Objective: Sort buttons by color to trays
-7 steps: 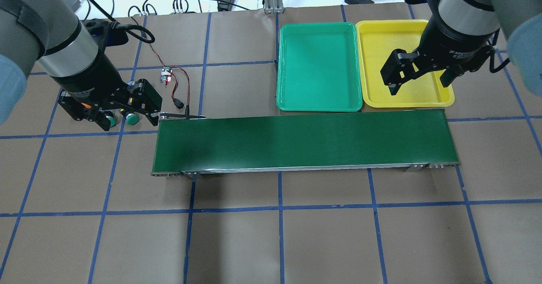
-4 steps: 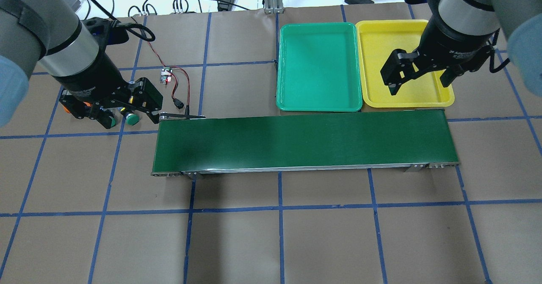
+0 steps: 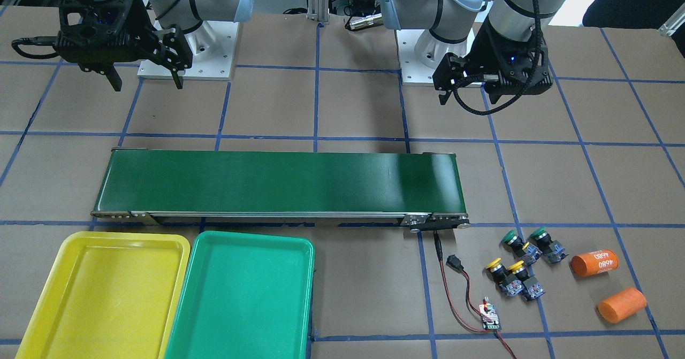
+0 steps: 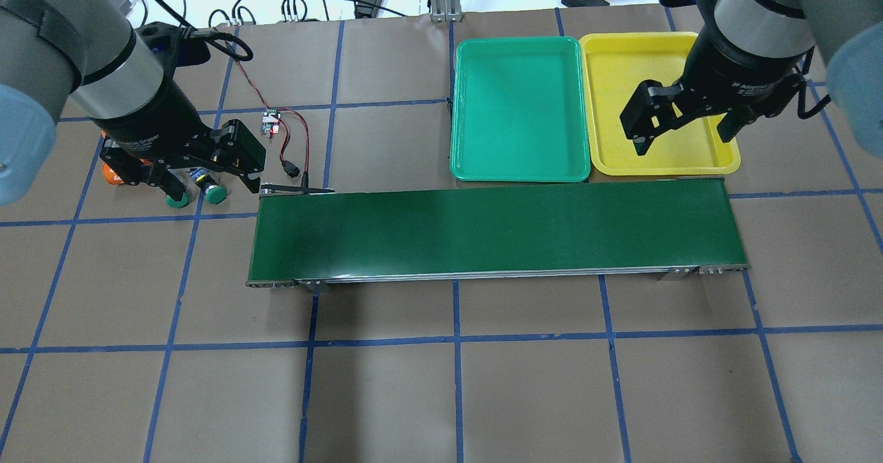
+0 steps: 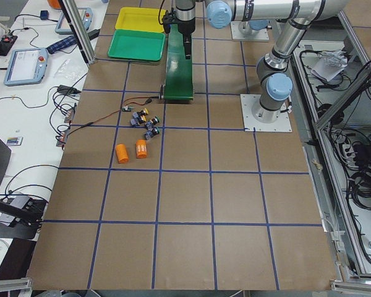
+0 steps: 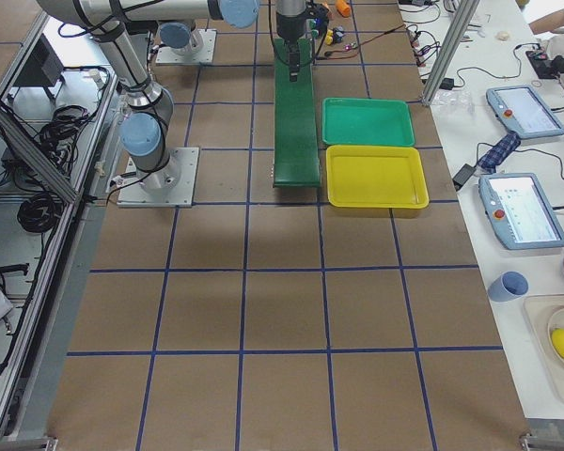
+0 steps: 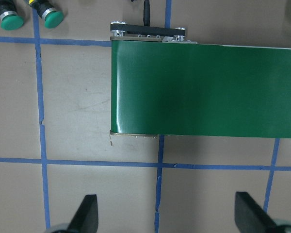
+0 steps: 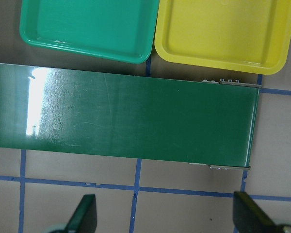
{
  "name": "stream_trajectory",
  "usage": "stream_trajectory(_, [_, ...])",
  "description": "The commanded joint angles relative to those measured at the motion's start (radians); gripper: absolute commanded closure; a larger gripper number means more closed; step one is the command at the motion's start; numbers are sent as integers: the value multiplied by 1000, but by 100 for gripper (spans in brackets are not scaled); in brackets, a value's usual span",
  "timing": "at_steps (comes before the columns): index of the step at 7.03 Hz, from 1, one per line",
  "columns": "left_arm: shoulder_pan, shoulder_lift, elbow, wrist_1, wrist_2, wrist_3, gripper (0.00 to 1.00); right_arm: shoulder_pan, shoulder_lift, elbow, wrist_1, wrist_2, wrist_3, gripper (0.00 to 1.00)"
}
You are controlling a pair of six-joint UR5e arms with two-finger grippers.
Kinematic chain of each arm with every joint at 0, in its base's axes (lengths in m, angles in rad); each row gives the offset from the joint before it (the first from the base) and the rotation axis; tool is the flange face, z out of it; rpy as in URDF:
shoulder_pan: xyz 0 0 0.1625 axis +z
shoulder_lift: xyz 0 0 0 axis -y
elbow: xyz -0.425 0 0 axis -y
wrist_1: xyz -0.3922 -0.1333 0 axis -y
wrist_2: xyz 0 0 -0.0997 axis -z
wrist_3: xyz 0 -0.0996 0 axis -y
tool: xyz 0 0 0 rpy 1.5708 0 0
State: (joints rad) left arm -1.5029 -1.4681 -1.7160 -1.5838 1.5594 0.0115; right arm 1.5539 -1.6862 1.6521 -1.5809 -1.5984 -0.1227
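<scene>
Two green buttons and two yellow buttons lie in a cluster on the table beyond the conveyor's end. The green caps also show in the overhead view and in the left wrist view. My left gripper is open and empty, and hovers high beside the cluster. The green tray and the yellow tray are empty. My right gripper is open and empty, high above the conveyor's other end near the yellow tray.
A long dark-green conveyor belt lies across the table alongside the trays. Two orange cylinders lie beside the buttons. A small circuit board with red-black wires lies near the conveyor's end.
My left gripper has shifted slightly toward the table's front and turned a little, which uncovers more of the green buttons. The right arm has not moved.
</scene>
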Motion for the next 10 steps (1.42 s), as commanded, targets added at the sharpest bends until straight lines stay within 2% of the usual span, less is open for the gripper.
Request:
stream_trajectory(1, [6, -1, 1, 71, -10, 17, 0, 0, -4, 2, 1, 0, 0, 0])
stream_trajectory(3, [29, -18, -26, 87, -4, 21, 0, 0, -3, 2, -1, 0, 0, 0])
stream_trajectory(4, [59, 6, -10, 90, 2, 21, 0, 0, -3, 2, 1, 0, 0, 0])
stream_trajectory(7, [136, -50, 22, 93, 2, 33, 0, 0, -3, 2, 1, 0, 0, 0])
stream_trajectory(9, [264, -78, 42, 100, 2, 137, 0, 0, -3, 2, 1, 2, 0, 0])
stream_trajectory(10, [304, -108, 44, 195, 7, 128, 0, 0, -4, 2, 1, 0, 0, 0])
